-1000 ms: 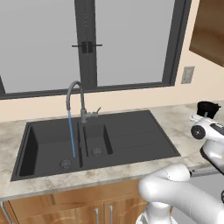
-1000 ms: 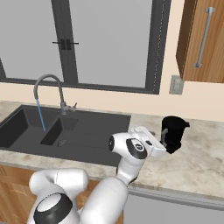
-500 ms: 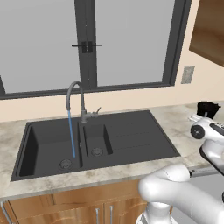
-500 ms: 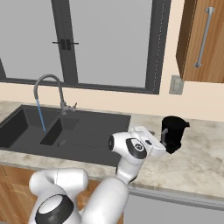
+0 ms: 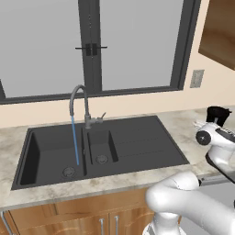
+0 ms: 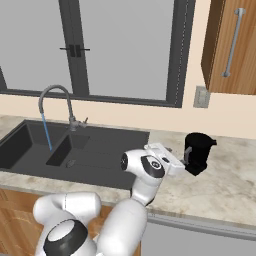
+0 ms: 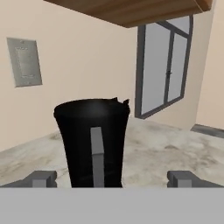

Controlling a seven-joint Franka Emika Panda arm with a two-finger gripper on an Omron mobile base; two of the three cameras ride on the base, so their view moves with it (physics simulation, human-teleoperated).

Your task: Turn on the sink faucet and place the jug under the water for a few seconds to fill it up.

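one jug stands on the counter right of the sink, well apart from the water. gripper is spread wide w/ fingers either side of the handle, nothing held. closing off-centre could tip it or slip off.

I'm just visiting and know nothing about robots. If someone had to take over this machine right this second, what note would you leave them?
Gripper: open, level with the jug, fingertips wide on either side of it, not yet holding it.
Jug: upright on the counter right of the sink, handle facing the gripper.
Sink faucet: on; water falls into the large basin.
Done: faucet turned on, gripper lined up at the jug.
Left: close on the jug, carry it under the water, hold it a few seconds.
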